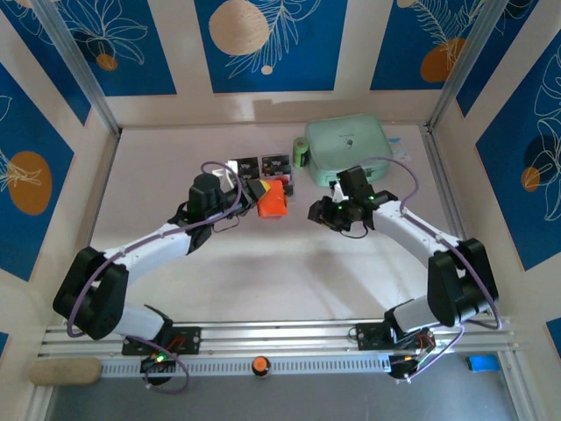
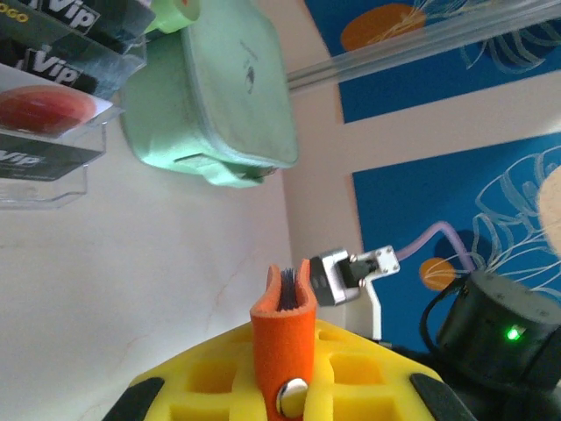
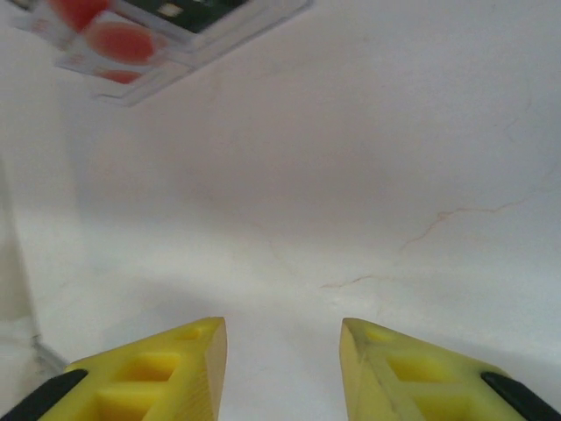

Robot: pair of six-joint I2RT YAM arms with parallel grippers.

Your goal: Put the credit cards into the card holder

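Observation:
My left gripper [image 1: 260, 195] is shut on the orange-red card holder [image 1: 274, 201] and holds it above the table's middle. In the left wrist view the card holder [image 2: 284, 338] stands upright between the yellow fingers [image 2: 202, 381], snap button facing the camera, its top edges slightly parted over grey pockets. The credit cards [image 1: 263, 165] sit in a clear rack just behind it, and their black and red-blob faces [image 2: 53, 105] show at upper left. My right gripper [image 1: 317, 211] hovers right of the holder, open [image 3: 282, 351], over bare table. The cards [image 3: 114, 39] lie ahead of it to the left.
A mint-green zip pouch [image 1: 346, 140] lies at the back right, close to the card rack, with a small green item [image 1: 301, 154] at its left edge. Aluminium posts and panelled walls close in the table on three sides.

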